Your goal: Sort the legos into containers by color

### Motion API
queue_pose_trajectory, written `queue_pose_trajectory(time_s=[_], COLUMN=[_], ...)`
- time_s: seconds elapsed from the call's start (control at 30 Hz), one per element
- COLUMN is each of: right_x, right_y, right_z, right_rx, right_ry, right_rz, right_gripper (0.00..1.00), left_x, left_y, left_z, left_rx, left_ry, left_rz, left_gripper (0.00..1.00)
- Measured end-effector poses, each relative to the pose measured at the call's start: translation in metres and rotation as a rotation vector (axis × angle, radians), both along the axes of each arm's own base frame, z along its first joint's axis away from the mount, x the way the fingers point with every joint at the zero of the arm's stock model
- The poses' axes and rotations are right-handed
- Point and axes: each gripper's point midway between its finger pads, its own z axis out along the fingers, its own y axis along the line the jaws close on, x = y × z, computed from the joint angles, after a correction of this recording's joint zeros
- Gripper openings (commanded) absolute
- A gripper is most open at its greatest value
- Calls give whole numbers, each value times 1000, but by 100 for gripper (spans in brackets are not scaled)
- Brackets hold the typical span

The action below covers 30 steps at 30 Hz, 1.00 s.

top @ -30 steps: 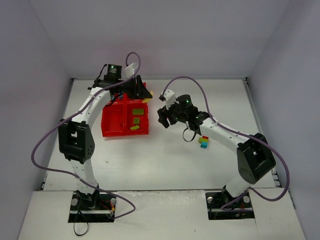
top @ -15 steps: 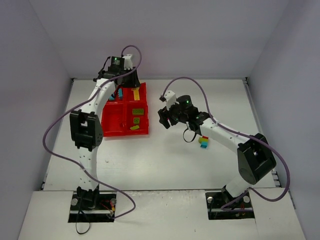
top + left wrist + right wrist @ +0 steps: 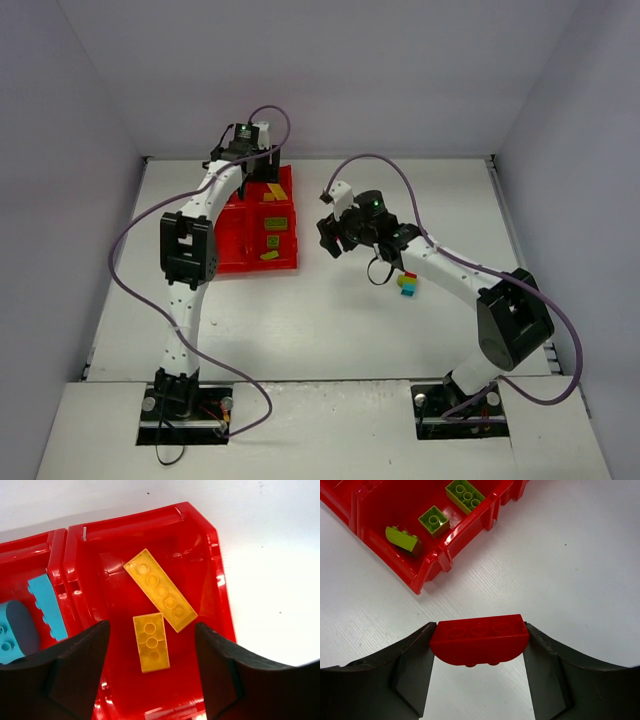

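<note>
- Any lettering on the studs is too small for us to read.
- The right gripper (image 3: 479, 639) is clamped on a red brick (image 3: 479, 645) by its two short ends. The brick's long axis runs level across the wrist frame, with a row of round studs faintly visible on its upper face.
- We see that brick over the white table (image 3: 330, 320), down and right of the red tray (image 3: 470, 527).
- The tray compartment nearest it, at the upper left of the right wrist frame, holds three lime-green bricks. Two lie flat (image 3: 466, 495) (image 3: 434, 521) and one is tipped on its side (image 3: 404, 539).
- The left gripper (image 3: 151, 635) hangs with its jaws spread wide and empty over the tray's upper-right compartment.
- In that compartment a long yellow plate (image 3: 160, 590) runs diagonally from upper left to lower right. A short yellow plate (image 3: 151, 642) lies just below it, nearly upright in the frame.
- Cyan bricks (image 3: 47, 605) sit in the compartment to the left.
- A stacked multicolour clump (image 3: 408, 284) rests on the table by the right arm's forearm, well apart from the tray.
</note>
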Motion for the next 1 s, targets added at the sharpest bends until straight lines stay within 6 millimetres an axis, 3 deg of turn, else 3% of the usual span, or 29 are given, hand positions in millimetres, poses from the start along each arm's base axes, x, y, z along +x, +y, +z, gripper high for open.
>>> queue_pose_trajectory(time_s=[0.13,0.23,0.47,0.53,0.63,0.8,1.0], right_x=[2,5,17,19,21,21,20], right_y=[1,3,11,13,15,14,15], right_z=[3,11,41,48,53,54,54], right_rx=[1,5,27,34,38,31,31], right_ry=[-9,-27,-101,-118,-129,-138,-139], right_rz=[4,9,29,34,41,49,56], right_gripper=[0,0,0,1,1,1,1], left_x=[-6,-26,-101,-122,-147,-182,-207], left_y=[-5,-16,-67,-82,-101,-131,-156], left_z=[16,39,117,130,135,119,119], left_rx=[-17,-78,-352,-425,-490,-533,-561], left_ry=[-15,-11,-12,3,41,141,187], left_rz=[-19,-68,-294,-371,-462,-569,-657], left_gripper=[63,64,66,66,66,66,66])
